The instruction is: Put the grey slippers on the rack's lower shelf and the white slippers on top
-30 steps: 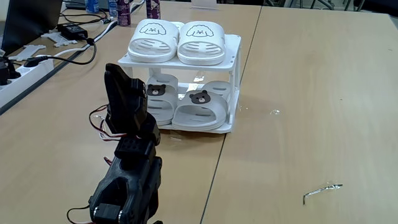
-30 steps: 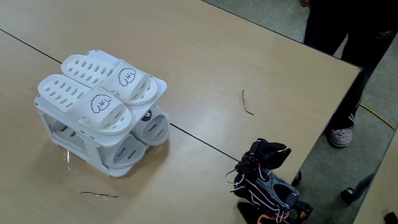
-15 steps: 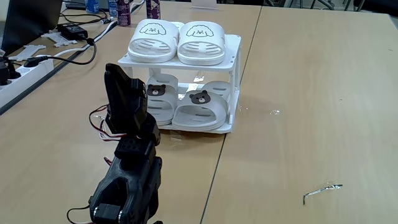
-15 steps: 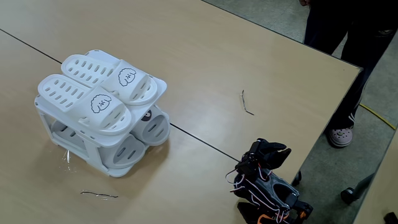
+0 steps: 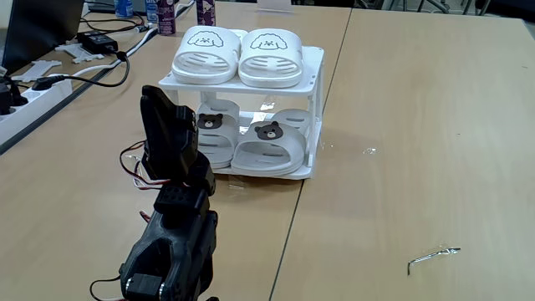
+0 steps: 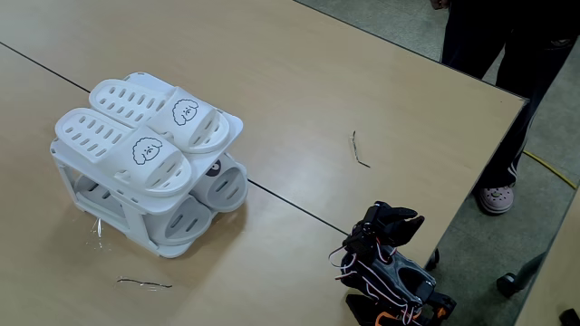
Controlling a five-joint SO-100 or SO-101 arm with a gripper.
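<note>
Wood-grain table [image 5: 418, 125], pale, two panels joined by a dark seam; I log the following from both fixed views.

Rack [image 5: 316, 100], white, two tiers, standing on the table just left of the seam in a fixed view; also seen from above and behind [image 6: 136, 237].

White slippers [image 5: 241, 55], pair, dog faces, side by side on the top tier, touching each other; seen again [image 6: 145, 136] with toes overhanging the tier's edge.

Grey slippers [image 5: 251, 142], pair, bear faces, side by side on the lower shelf [image 5: 303, 170]; their toes poke out under the top tier [image 6: 213, 188].

Arm, black, folded upright near the table's edge, well apart from the rack. Gripper [image 5: 167, 125] raised, holding nothing I can make out; the jaws are shut. Same arm, curled low [image 6: 385, 258].

Bent wire [image 5: 433, 256] on the table, far right. Power strip [image 5: 33, 90] and cables, far left. Person's legs [image 6: 507, 81] beside the table.
</note>
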